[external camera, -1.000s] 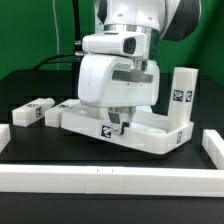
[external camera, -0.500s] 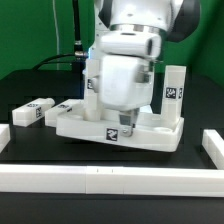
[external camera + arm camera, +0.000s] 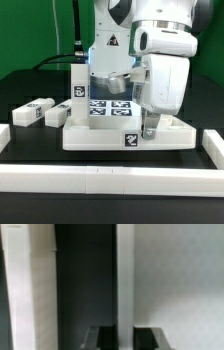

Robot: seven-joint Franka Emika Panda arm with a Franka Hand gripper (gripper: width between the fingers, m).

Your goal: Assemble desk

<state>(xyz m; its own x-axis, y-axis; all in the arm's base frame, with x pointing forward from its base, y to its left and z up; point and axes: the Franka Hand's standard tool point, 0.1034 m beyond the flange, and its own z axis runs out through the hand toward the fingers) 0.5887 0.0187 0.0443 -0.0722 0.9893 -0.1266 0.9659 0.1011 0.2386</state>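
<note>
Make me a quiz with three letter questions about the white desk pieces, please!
1. Where do the loose legs lie?
A) to the exterior view's left of the desk top
B) on the arm
C) inside the desk top

2. How many loose legs lie there?
A) one
B) two
C) five

3. How is the corner leg placed at the desk top's corner?
A) upright
B) lying flat
C) hanging in the air

Answers:
1 A: they rest on the black table beside the desk top.
2 B: two white blocks lie side by side.
3 A: it stands tall above the rim.
</note>
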